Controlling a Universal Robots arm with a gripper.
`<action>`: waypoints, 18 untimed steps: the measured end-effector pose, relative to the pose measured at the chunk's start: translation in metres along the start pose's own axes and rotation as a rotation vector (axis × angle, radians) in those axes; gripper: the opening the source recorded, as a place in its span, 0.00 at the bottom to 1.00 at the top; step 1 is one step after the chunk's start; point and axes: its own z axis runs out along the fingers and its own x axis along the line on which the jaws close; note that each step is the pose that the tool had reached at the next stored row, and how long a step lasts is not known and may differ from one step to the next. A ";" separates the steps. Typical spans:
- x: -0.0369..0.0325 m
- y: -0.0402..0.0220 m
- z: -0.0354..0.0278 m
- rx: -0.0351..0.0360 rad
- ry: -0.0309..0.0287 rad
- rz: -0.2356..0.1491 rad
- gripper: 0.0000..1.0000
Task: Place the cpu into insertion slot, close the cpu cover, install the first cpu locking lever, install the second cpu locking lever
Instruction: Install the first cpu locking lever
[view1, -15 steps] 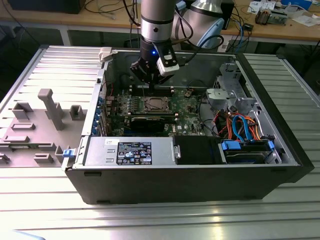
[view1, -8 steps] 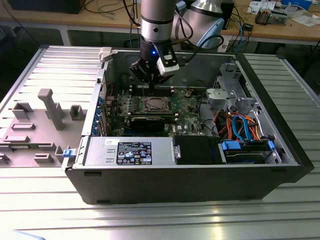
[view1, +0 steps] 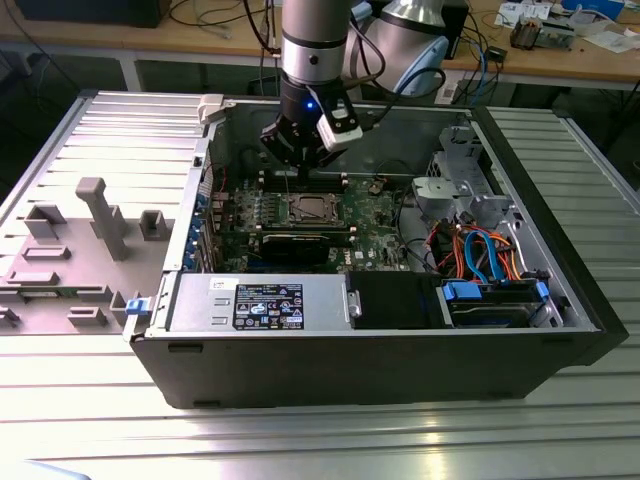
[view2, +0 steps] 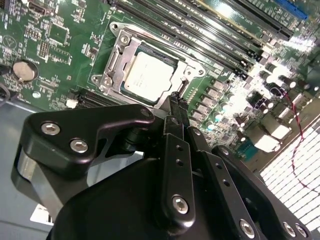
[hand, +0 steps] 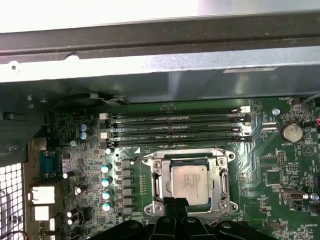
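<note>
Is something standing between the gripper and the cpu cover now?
Nothing visible does. In the second wrist view the gripper is right at the edge of the cpu cover, which lies around the cpu; no object lies between them.

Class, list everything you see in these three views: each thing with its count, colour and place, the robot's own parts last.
computer case: one, black, open, on the ribbed metal table.
motherboard: one, green, inside the case.
cpu: one, silver-grey, seated in the insertion slot.
cpu cover: one, silver, flat around the cpu.
memory slots: about eight, black, on both sides of the insertion slot.
coin battery: one, silver, on the motherboard.
power supply: one, grey, along the case's near wall.
cables: several, blue and orange, exterior view's right.
gripper: one, black, shut, over the motherboard near the insertion slot.
</note>
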 end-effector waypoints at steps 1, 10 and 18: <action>0.0001 0.0000 0.0000 0.0002 0.0000 -0.012 0.11; 0.0128 -0.0003 0.0004 -0.0004 0.0000 -0.027 0.11; 0.0172 -0.0004 0.0011 0.0017 -0.0001 -0.130 0.11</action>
